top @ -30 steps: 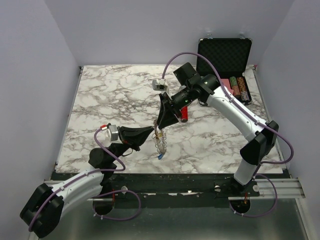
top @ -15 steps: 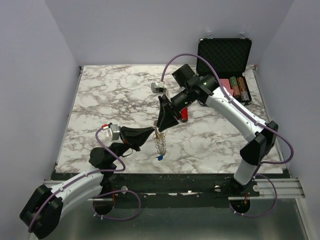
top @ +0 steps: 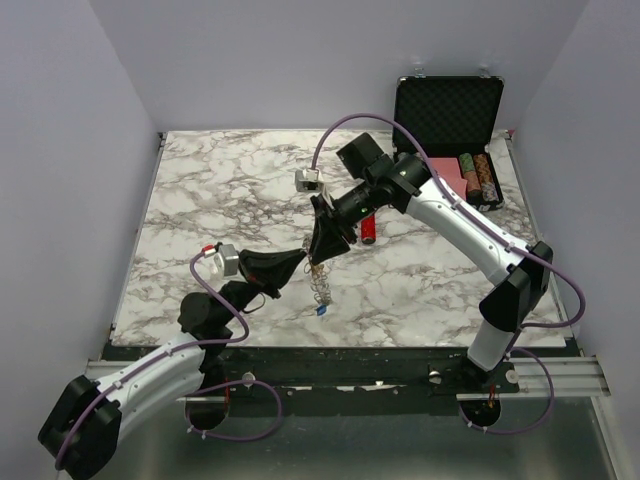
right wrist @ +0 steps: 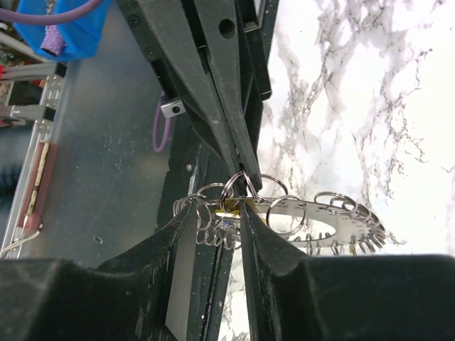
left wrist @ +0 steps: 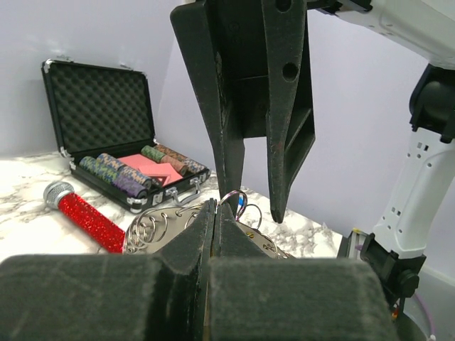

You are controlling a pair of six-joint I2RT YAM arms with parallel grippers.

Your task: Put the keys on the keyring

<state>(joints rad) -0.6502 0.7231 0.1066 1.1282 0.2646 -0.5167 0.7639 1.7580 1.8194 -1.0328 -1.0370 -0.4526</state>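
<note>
Right wrist cam: keyring (right wrist: 313,217) sits mid-frame, looks like light, springy, slippery wire, left tool (right wrist: 240,174) clenched on its rim, right tool (right wrist: 215,219) parted around the loops, so I'd pinch one loop gently.

This is a robotics lab test cell, not a lived-in room. Plain pale lavender panel walls (top: 70,150) box in a white tabletop with grey marble veining (top: 220,190) on three sides. Two white-and-black jointed robot arms, left (top: 150,372) and right (top: 465,215), are mounted at the near edge by a bare slotted aluminium rail (top: 560,372). Thin purple cables (top: 345,124) loop off them. A black foam-lined carry case (top: 447,105) stands open at the far right corner, holding striped poker chips (top: 483,175).
</note>
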